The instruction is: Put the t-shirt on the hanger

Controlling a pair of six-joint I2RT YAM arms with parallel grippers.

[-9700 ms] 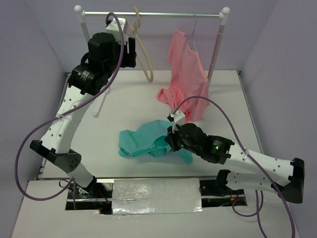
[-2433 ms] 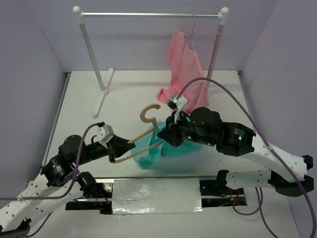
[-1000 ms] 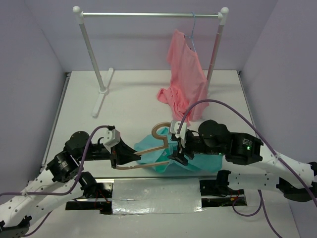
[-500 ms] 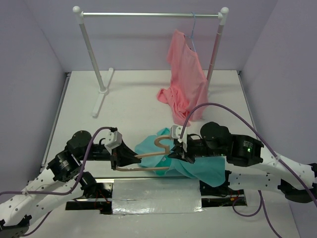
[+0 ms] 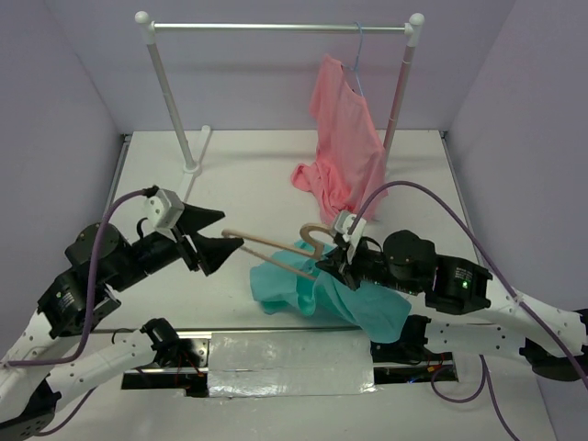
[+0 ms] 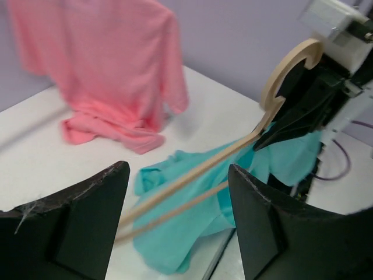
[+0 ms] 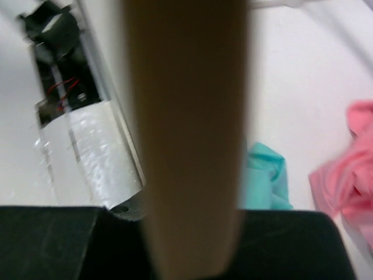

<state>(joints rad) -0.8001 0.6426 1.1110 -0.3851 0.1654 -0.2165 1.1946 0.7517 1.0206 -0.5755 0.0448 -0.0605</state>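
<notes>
The left gripper (image 5: 230, 228) sits left of centre in the overhead view with its jaws spread wide. In the left wrist view its two black fingers (image 6: 87, 210) stand well apart at the bottom of the frame, and both arms of the wooden hanger (image 5: 271, 241) run up between them toward the upper right. Neither finger clamps them.

The right gripper (image 5: 333, 262), just right of centre in the overhead view, is closed on the hanger at the neck just below the curved hook. The right wrist view confirms it: a blurred tan wooden bar fills the middle of the frame, rising from between the dark fingers at the bottom edge. The hanger lies nearly level, hook toward the right, its far end reaching the left gripper's fingertips.

The teal t-shirt (image 5: 317, 294) is bunched in the lower centre of the overhead view, gathered around the hanger's hook end and sagging onto the white table (image 5: 248, 184) below it. Whether a hanger arm actually passes inside the cloth cannot be told.

At the upper right a pink shirt (image 5: 344, 138) hangs from a thin blue wire hanger (image 5: 360, 55) on the garment rail (image 5: 276, 27), its lower folds resting on the table.
</notes>
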